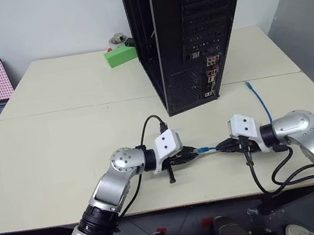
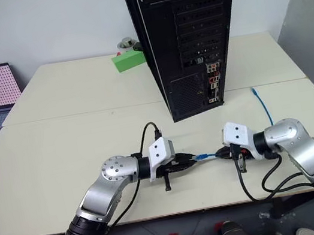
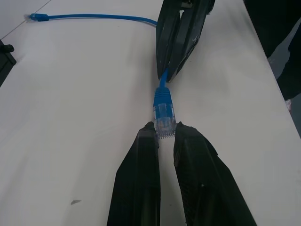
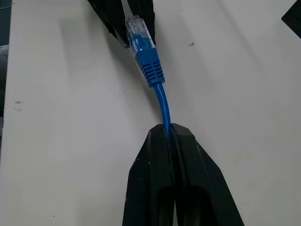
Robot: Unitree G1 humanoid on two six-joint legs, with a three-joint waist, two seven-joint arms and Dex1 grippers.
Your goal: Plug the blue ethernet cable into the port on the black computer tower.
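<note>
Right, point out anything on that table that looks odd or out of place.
Nothing looks damaged or spilled. The blue cable is not in the black tower: the right pincer is shut on the cord, the left pincer pinches the clear plug, and the other end lies loose on the table.

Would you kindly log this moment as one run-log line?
left gripper: shut on plug | right gripper: shut on blue ethernet cable | black computer tower: port unplugged
</note>
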